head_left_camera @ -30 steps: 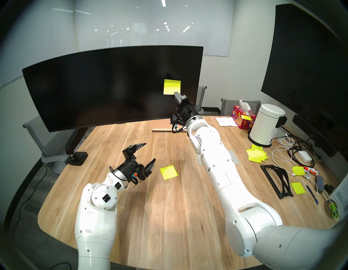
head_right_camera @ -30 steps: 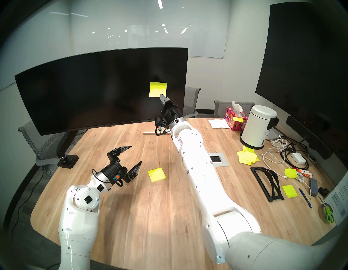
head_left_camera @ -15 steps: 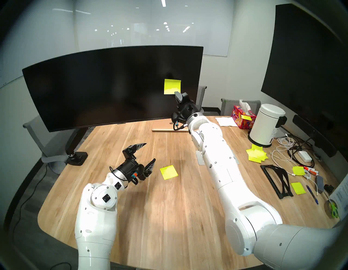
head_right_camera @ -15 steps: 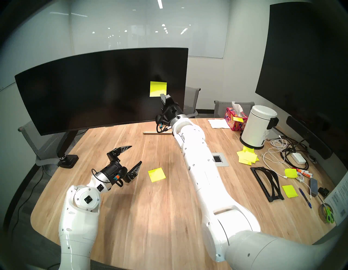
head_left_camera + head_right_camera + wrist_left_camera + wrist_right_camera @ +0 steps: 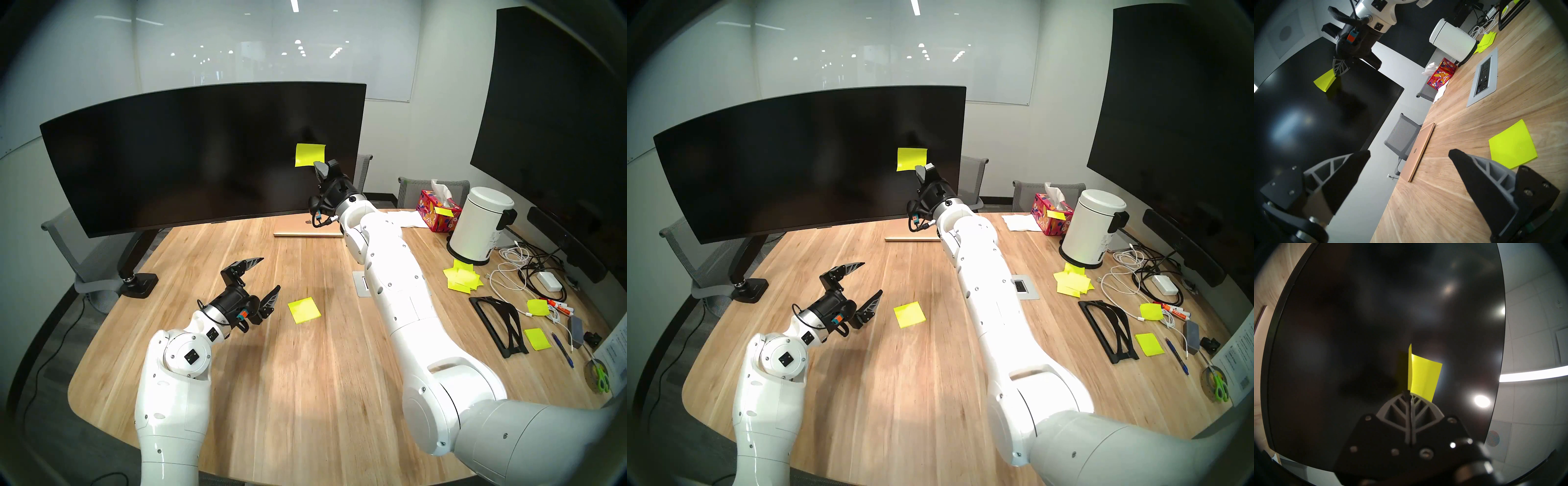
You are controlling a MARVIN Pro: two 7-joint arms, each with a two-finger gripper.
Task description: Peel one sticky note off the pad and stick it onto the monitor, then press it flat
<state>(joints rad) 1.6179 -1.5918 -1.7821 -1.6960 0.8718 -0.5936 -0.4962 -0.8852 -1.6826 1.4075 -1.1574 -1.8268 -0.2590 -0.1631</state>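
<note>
Note (image 5: 309, 154) peeled, top edge at monitor (image 5: 190, 152), upper centre; right hand (image 5: 318, 167) pinching its lower corner. Release and pressing remain.

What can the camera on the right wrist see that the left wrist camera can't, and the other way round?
Only the right wrist view shows up close the right hand shut on the thin neon yellow sticky note's lower edge. Only the left wrist view shows the square neon yellow pad on the wooden table, the open left hand and a closed rose-gold laptop. Both show the note against the wide curved black monitor.
</note>
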